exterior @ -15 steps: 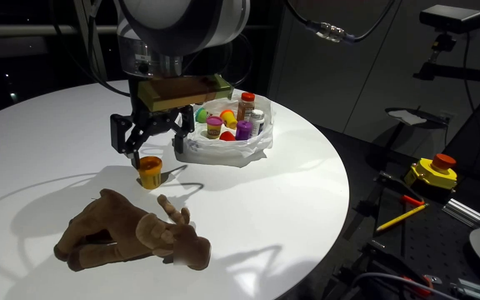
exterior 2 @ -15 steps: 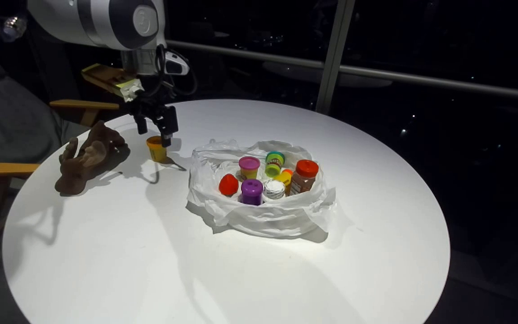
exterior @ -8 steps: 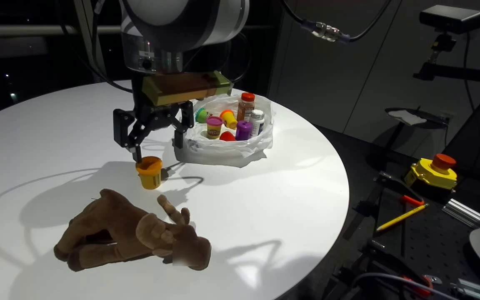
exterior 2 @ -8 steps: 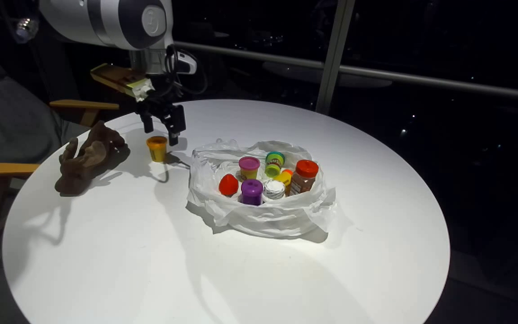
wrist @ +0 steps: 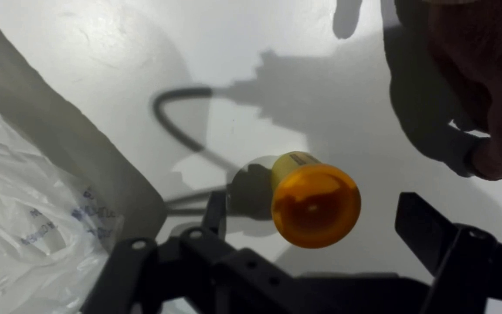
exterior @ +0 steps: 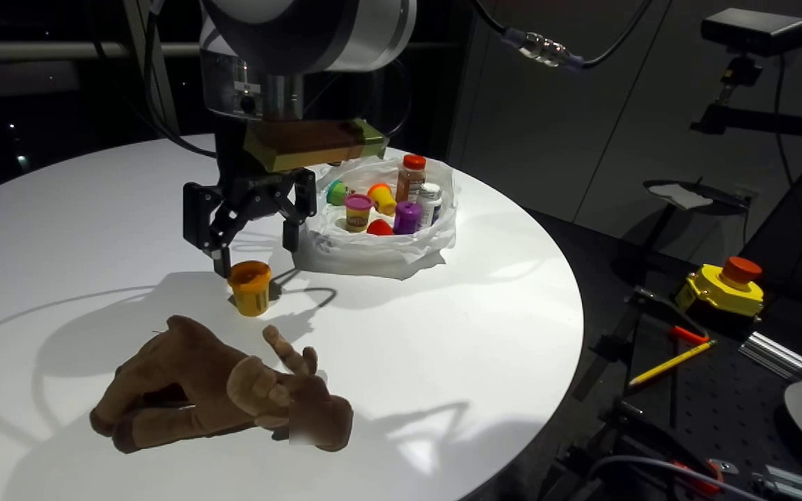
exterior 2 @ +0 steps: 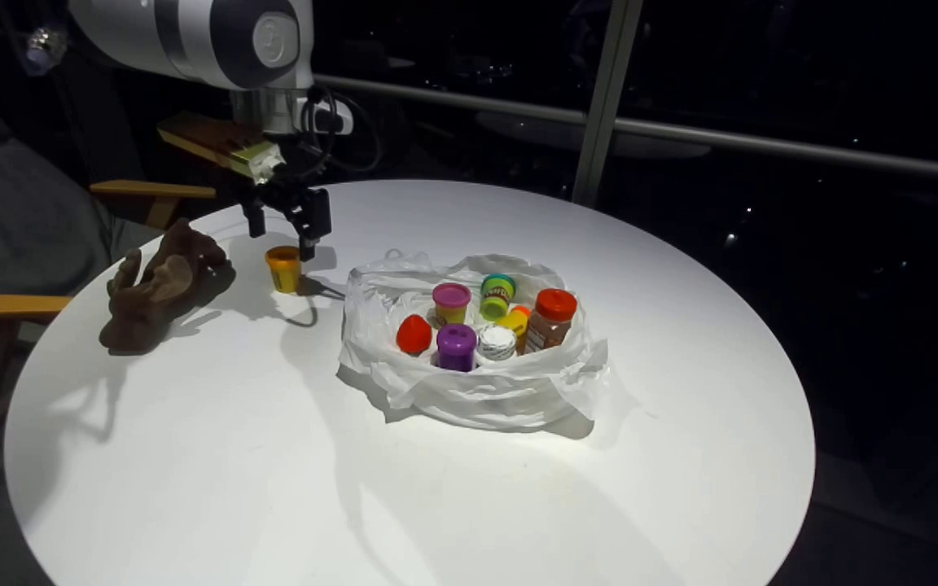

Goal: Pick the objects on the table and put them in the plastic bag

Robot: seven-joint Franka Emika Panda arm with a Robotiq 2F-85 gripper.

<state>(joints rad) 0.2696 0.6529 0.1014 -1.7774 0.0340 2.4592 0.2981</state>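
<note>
A yellow cup with an orange lid stands upright on the white table; it also shows in an exterior view and in the wrist view. My gripper is open and empty just above the cup. In the wrist view the cup lies between the two spread fingers, apart from both. A brown plush moose lies on its side near the cup, also in an exterior view. The white plastic bag lies open with several tubs and bottles inside.
In the bag stand a purple jar, a red-capped bottle, a white-capped bottle and a pink-lidded tub. The bag's edge is at the left in the wrist view. The round table's edge curves past the moose.
My gripper has shifted slightly sideways over the cup, first one way and then a little back, staying open. The cup, moose and bag have not moved.
</note>
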